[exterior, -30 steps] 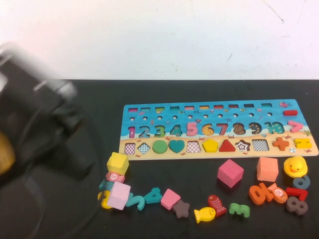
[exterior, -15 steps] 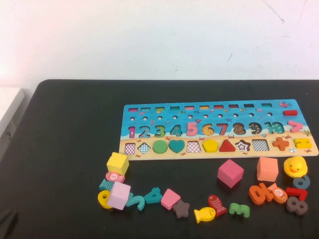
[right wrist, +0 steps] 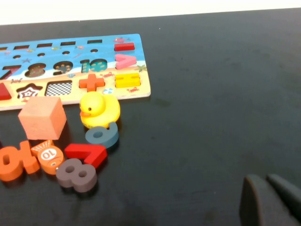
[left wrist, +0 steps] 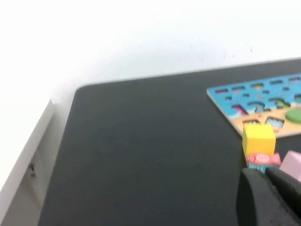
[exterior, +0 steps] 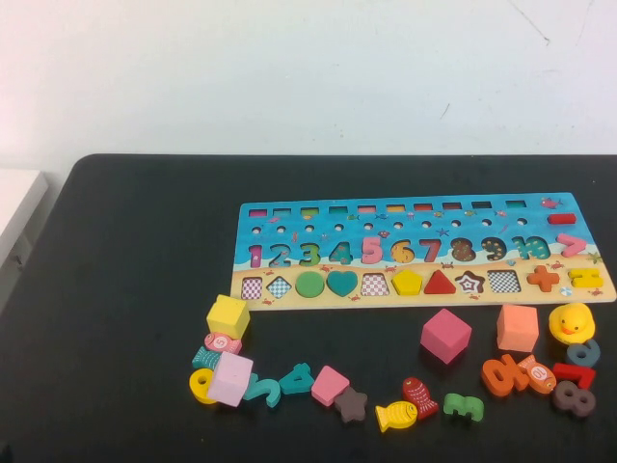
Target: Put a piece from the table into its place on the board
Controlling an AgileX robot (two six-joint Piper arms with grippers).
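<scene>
On the near strip of the black table [exterior: 116,318], loose pieces lie in 3 loose clusters with narrow gaps between and open room around them; the left cluster holds a yellow cube [exterior: 228,316], a pale pink cube [exterior: 230,379], a teal 4 [exterior: 295,378] and a brown star [exterior: 351,405]; a yellow fish [exterior: 396,416] and a red fish [exterior: 420,396] lie near the middle; a magenta cube [exterior: 445,335] stands alone; to the right sit a salmon cube [exterior: 518,328], a yellow duck [exterior: 572,323] and a heap of numbers. The whole left part of the table is bare, out to its rounded left corner, and a wide bare stretch also lies to the right of the duck in the right wrist view. Beyond the loose pieces lies the board [exterior: 415,217], its near edge just behind the yellow cube and its right end reaching the right rim of the high view; the piece [exterior: 406,282], a yellow pentagon, sits in its slot in the shape row, between a checkered slot and a red triangle [exterior: 439,283]. The left pincer [left wrist: 273,195] hangs well above the table near the left cluster, fingers together, holding nothing; the right pincer [right wrist: 273,200] hovers over bare table well to the right of the duck, and its fingers appear drawn together, empty.
</scene>
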